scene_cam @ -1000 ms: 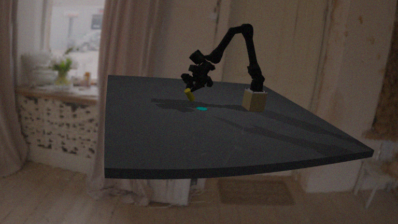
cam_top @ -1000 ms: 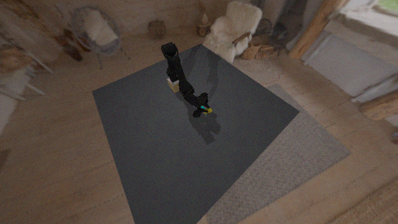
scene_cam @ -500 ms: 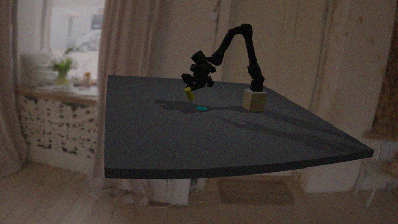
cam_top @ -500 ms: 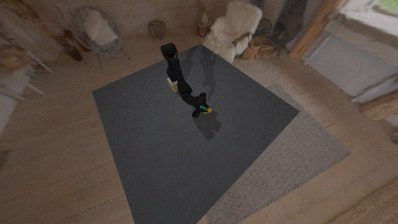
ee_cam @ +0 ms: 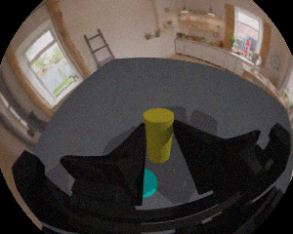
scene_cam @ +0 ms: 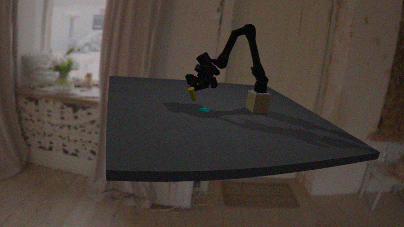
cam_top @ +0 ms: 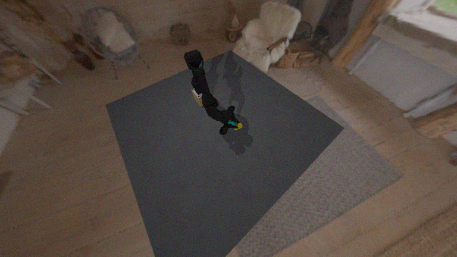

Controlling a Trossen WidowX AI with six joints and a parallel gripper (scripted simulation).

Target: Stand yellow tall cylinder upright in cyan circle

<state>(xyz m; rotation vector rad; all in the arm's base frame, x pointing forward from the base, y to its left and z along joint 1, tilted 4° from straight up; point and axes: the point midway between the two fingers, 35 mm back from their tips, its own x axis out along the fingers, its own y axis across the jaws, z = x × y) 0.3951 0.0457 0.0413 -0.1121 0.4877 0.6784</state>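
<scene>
The yellow tall cylinder [cam_top: 239, 125] [scene_cam: 193, 94] [ee_cam: 158, 138] is held in the air above the table, a little tilted from upright in the exterior view. My gripper [ee_cam: 158, 125] is shut on it, with one finger at each side. The cyan circle [cam_top: 231, 124] [scene_cam: 204, 110] [ee_cam: 148, 183] lies flat on the table, lower than the cylinder. In the exterior view the cylinder hangs up and to the left of the circle. In the wrist view the left finger hides part of the circle; in the top view the gripper hides part of it.
The dark grey table [cam_top: 188, 179] [scene_cam: 167, 141] [ee_cam: 195, 80] lies under the arm. The arm's base stands on a pale yellow block [cam_top: 197, 98] [scene_cam: 258, 103] to the right of the circle in the exterior view. The arm's shadow falls across the circle's surroundings.
</scene>
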